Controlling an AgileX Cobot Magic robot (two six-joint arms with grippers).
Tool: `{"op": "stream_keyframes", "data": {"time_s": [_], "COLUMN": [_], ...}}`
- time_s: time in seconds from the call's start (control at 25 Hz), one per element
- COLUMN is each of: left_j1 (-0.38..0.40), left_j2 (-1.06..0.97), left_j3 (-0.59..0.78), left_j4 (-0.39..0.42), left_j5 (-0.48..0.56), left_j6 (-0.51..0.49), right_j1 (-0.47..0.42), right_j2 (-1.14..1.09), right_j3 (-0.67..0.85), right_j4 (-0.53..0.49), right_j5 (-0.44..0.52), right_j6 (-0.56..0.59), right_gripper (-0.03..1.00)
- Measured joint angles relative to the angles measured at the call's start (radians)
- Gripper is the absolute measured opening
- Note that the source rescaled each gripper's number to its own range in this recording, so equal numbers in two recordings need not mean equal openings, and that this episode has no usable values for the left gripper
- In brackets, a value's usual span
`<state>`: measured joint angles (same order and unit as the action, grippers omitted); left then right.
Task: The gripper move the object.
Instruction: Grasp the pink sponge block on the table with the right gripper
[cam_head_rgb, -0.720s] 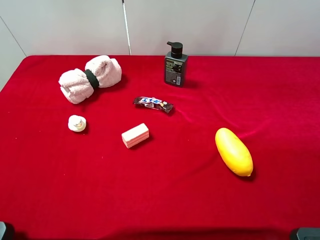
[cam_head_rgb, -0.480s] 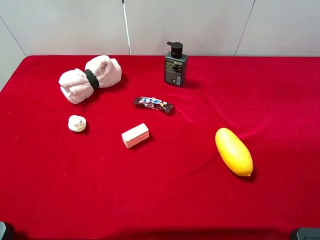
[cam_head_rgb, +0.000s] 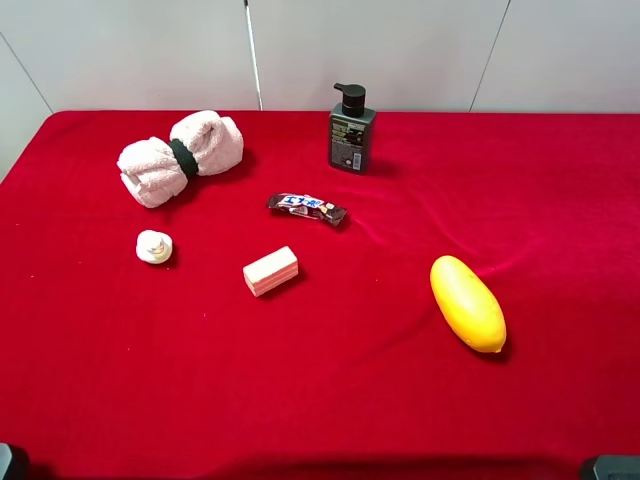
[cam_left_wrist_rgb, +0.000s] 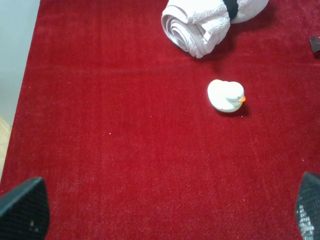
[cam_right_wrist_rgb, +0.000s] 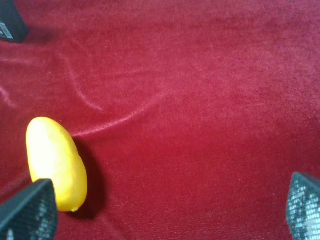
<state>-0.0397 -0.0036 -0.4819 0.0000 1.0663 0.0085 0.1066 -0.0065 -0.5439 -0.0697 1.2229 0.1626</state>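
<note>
You're likely looking at a robotics lab bench: a red velvet cloth (cam_head_rgb: 320, 400) covers the table, with bare grey wall panels (cam_head_rgb: 130, 50) behind.

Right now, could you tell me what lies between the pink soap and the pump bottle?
A candy bar lies between the soap and the bottle, touching neither; the high view shows it.

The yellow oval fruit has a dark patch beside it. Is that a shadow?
Right wrist view: yes, a soft shadow lies along one side of the yellow oval fruit, with no glare on the red velvet cloth. Exterior high view: the fruit shows a thinner shadow; the picture is sharp.
</note>
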Motion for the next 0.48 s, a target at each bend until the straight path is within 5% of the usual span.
{"op": "stream_keyframes", "data": {"time_s": [0.48], "left_j1": [0.000], "left_j2": [0.000], "left_j3": [0.000], "left_j4": [0.000], "left_j5": [0.000], "left_j6": [0.000], "right_j1": [0.000], "right_j2": [0.000], "right_j3": [0.000], "right_j4": [0.000], "right_j5": [0.000], "right_j6": [0.000], "right_gripper": [1.00]}}
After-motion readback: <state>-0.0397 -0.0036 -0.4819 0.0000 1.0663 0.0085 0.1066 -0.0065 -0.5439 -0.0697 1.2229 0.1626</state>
